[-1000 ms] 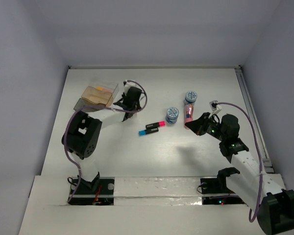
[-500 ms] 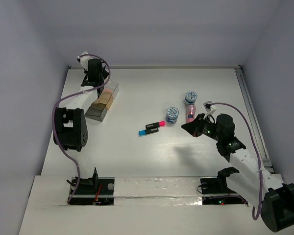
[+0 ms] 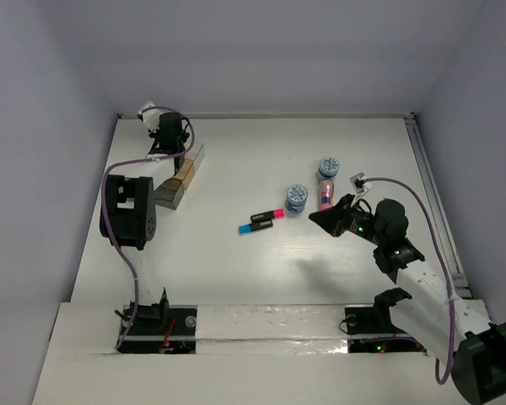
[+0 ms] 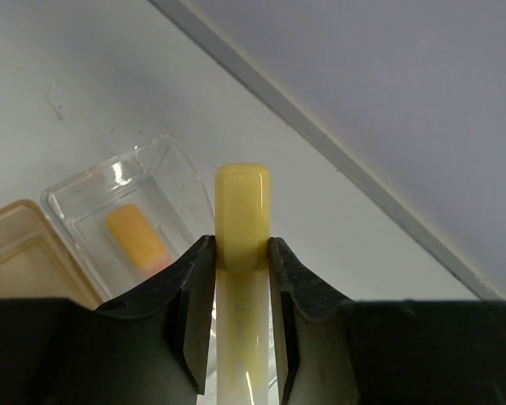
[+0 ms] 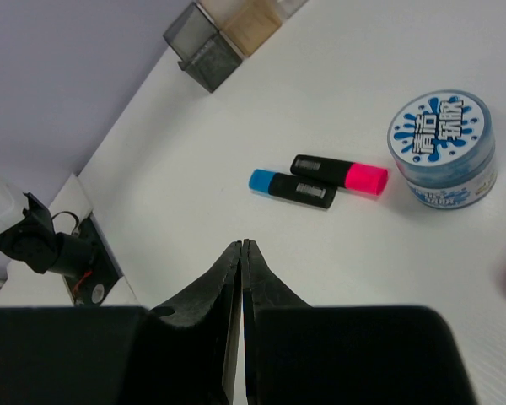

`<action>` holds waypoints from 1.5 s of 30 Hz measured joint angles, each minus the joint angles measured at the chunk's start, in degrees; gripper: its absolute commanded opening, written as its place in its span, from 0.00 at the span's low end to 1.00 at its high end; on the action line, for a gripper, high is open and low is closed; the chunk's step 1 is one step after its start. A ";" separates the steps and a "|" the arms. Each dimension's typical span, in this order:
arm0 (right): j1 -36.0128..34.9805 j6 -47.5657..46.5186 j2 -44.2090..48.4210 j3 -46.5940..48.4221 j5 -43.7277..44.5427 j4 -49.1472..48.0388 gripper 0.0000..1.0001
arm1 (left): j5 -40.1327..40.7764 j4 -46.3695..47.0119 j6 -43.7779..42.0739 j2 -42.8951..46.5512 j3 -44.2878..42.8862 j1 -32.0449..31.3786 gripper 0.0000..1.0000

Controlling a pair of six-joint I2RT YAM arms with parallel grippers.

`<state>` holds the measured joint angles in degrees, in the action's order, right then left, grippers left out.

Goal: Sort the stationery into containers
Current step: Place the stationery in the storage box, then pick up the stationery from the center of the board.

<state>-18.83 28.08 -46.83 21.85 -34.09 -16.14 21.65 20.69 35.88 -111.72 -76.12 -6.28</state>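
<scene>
My left gripper (image 4: 241, 253) is shut on a yellow marker (image 4: 242, 211), held above the clear plastic box (image 4: 156, 181) at the back left; an orange marker (image 4: 137, 236) lies in that box. The tan-brown box (image 3: 182, 175) and dark grey box (image 3: 167, 195) stand next to the clear box (image 3: 193, 155). My right gripper (image 5: 242, 244) is shut and empty, above the table near the blue-and-black marker (image 5: 292, 189) and pink-and-black marker (image 5: 339, 173). A patterned tub (image 5: 441, 148) stands right of them. A second tub (image 3: 328, 166) and the pink tube (image 3: 325, 195) lie further right.
The back wall edge (image 4: 337, 160) runs just behind the clear box. The right arm (image 3: 405, 253) stretches over the right side of the table. A rail (image 3: 434, 194) lines the right edge.
My left arm swung from the table's middle to the back left corner over the boxes. My right gripper drew slightly nearer and left, away from the pink tube.
</scene>
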 measured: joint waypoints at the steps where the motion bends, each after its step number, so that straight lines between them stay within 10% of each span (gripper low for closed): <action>1: 0.00 0.02 0.87 -0.24 -0.13 -0.46 0.09 | 0.17 0.76 -0.07 -0.22 0.04 0.00 0.00; 15: 0.00 0.42 2.38 -1.14 -1.38 -4.17 0.09 | 0.87 7.96 -1.57 -3.78 3.87 -0.13 0.09; 28: 0.00 0.68 0.72 -1.25 -1.75 -5.40 0.08 | 0.96 11.19 -1.60 -2.21 8.87 -0.83 0.67; 32: 0.00 0.61 -0.28 -1.22 -0.83 -4.96 0.06 | 1.01 11.34 -2.03 1.62 11.06 -1.16 0.68; 36: 0.00 -0.13 -0.33 -1.03 1.86 -2.69 0.00 | 1.14 11.23 -3.54 8.85 13.05 -1.92 0.63; 39: 0.00 -0.76 -0.50 0.20 5.46 1.03 0.00 | 1.11 11.19 -5.29 16.24 13.92 -3.13 0.45; 41: -0.07 -1.11 -0.83 1.81 8.48 4.04 0.00 | 0.90 11.23 -6.19 21.79 14.34 -4.35 0.15; 43: -0.39 -1.31 -1.92 4.11 11.91 7.04 0.11 | 0.26 11.13 -7.72 27.65 14.58 -6.08 0.00; 45: -1.27 -1.27 -4.42 7.15 15.47 9.46 0.43 | -0.26 10.16 -8.50 32.96 14.75 -8.09 0.00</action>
<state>-20.10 26.81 -51.24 28.99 -18.61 -6.68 21.39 30.85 27.38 -78.76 -61.36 -14.37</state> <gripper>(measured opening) 0.204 0.015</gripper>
